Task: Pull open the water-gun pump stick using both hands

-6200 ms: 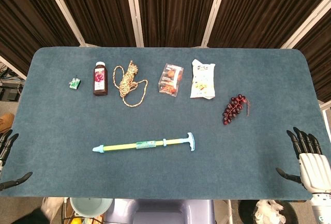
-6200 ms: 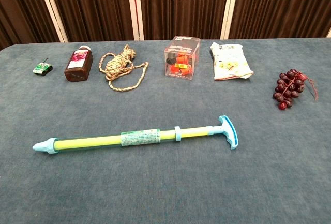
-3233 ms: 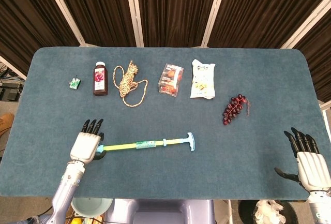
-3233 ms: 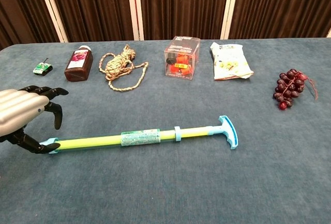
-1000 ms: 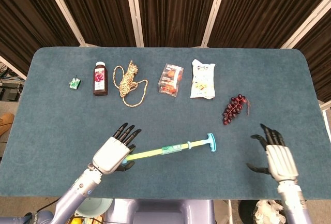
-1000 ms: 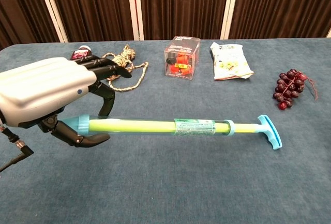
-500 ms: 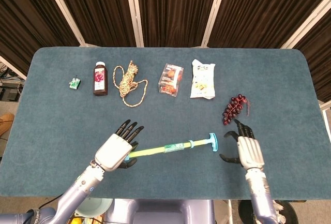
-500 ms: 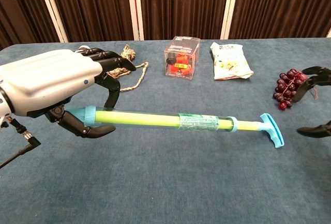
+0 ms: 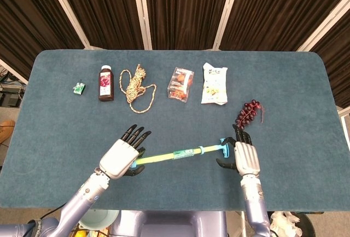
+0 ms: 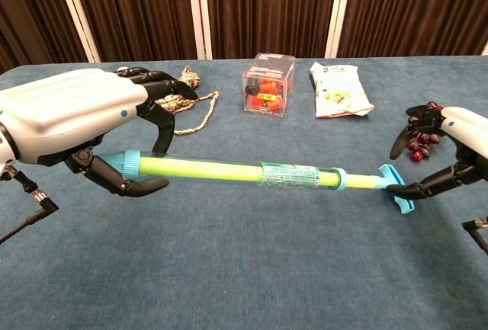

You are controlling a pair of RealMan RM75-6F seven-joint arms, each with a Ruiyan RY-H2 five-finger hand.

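Looking down from the head view, the whole table [image 9: 306, 84] shows, with the pump [image 9: 175, 155] lying across its near middle; the chest view shows less of it but reveals that the pump is lifted off the cloth, roughly level.

The left hand [image 9: 121, 157] reaches in from the near left, back upward, fingers pointing away from the robot. In the chest view the left hand [image 10: 72, 120] arches over the pump's capped end, fingers curling over the top and the thumb hooked under the tube, so it holds that end. The right hand [image 9: 244, 155] comes in from the near right at the pump's other end. The chest view shows the right hand [image 10: 450, 151] with fingers spread apart; its thumb touches the T-handle [image 10: 398, 187] while the upper fingers stand off above it. Whether it really grips the handle cannot be told.

The pump is a clear tube with a yellow-green core, a light blue cap at the left end, a green printed label past the middle, a blue collar [image 10: 341, 178], then a short yellow rod to the blue T-handle.

Beyond the pump sit a small green item [image 9: 80, 87], bottle [image 9: 105, 83], rope [image 9: 136, 88], clear box [image 9: 181, 84] and snack bag [image 9: 214, 83]. Grapes [image 9: 249, 112] lie just beyond the right hand.
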